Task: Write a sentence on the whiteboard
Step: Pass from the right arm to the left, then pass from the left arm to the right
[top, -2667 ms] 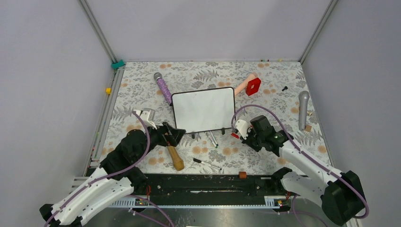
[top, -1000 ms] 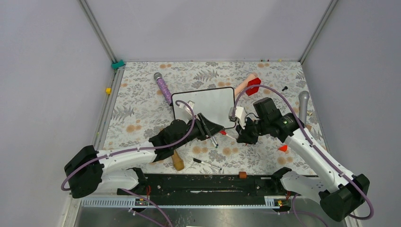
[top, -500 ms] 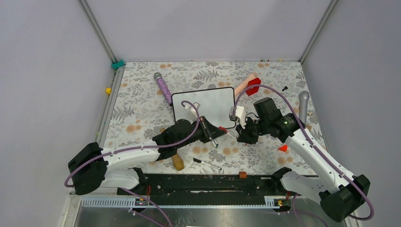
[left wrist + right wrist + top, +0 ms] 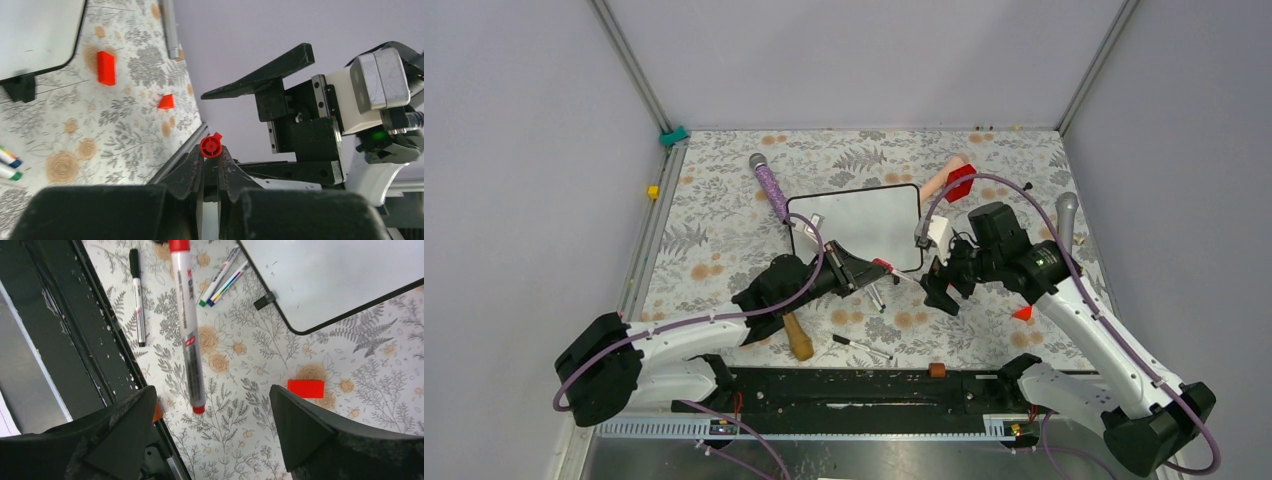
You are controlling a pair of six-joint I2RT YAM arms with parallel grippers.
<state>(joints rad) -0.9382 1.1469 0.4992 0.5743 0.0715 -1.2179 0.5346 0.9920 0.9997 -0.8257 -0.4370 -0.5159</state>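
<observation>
Top external, whiteboard [image 4: 854,228]: lies flat at mid-desk [image 4: 724,200], between the two arms.
Left tool [image 4: 211,155]: clamped on a red-capped marker [image 4: 211,147], at the board's near edge.
Right tool [image 4: 211,390]: fingers spread wide, gripping nothing; the marker sits in the gap, touching neither finger.
Pens [image 4: 220,277]: two, side by side on the desk near a board foot.

1. The marker [image 4: 189,330], running down the middle of the right wrist view, has small red printing just below its red cap and a red patch lower on the barrel. Both are too small to read.
2. The whiteboard [image 4: 340,280], at the upper right of that view, shows only faint specks, nothing legible.
3. No text, brand or number can be read in any view.
</observation>
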